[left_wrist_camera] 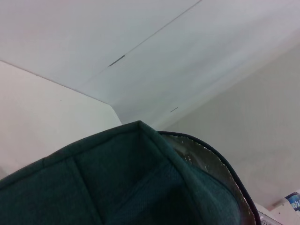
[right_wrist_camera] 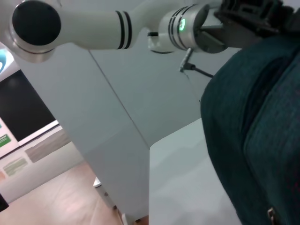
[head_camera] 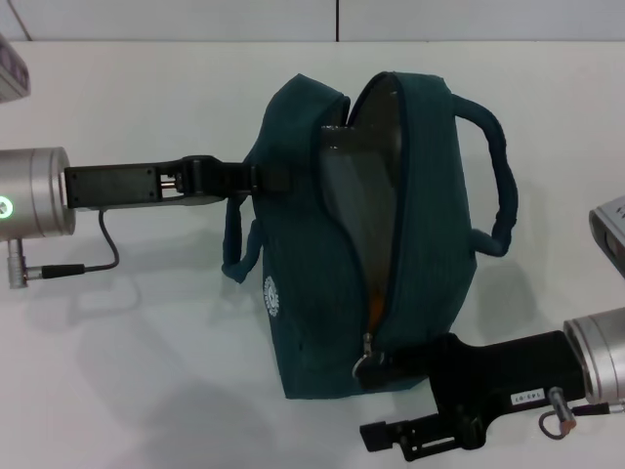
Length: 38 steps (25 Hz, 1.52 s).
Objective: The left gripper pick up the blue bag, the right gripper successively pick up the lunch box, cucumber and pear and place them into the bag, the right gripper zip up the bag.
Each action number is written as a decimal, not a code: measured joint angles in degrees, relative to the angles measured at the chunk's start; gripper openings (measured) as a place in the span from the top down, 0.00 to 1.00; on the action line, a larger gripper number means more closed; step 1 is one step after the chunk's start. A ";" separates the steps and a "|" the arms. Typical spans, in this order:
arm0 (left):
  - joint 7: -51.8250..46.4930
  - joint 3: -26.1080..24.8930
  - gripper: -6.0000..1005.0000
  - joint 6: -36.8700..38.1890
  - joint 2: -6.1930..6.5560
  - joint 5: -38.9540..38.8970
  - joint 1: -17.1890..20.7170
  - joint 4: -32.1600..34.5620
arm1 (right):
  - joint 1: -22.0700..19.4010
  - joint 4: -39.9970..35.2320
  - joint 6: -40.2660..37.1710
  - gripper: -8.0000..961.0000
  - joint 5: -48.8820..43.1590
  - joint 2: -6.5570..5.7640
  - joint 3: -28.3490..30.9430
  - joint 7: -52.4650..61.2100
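Blue bag (head_camera: 322, 293): upright on white surface (head_camera: 146, 342), mouth partly unzipped, foil lining showing; 2 handles visible. Left gripper (head_camera: 256, 178): closed on the bag's upper left side. Right gripper (head_camera: 376, 369): at the zipper pull (head_camera: 363, 363), near end; fingers open.

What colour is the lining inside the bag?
Silver foil lining inside the dark teal blue bag, clearest in the head view.

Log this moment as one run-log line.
left gripper: on teal-blue fabric bag side | right gripper: at metal zipper pull | zipper: mostly open
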 joint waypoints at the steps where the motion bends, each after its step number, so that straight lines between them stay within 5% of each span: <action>1: -0.02 -0.02 0.94 0.00 0.00 0.00 0.02 0.00 | -0.15 -0.04 0.04 0.25 0.05 -0.04 0.16 0.12; 12: 0.00 -0.21 0.94 -0.01 0.35 0.00 0.42 0.00 | -0.27 -0.29 -2.29 0.25 -1.30 -0.60 2.81 0.95; 24: -0.01 -0.26 0.94 -0.69 0.58 0.00 0.49 0.00 | -3.07 -0.13 -8.38 0.25 -1.16 -4.99 7.07 4.14; 38: 0.05 -0.26 0.94 -0.69 0.63 0.00 0.47 0.00 | 0.60 -0.61 -0.06 0.25 -6.45 -0.63 7.40 3.74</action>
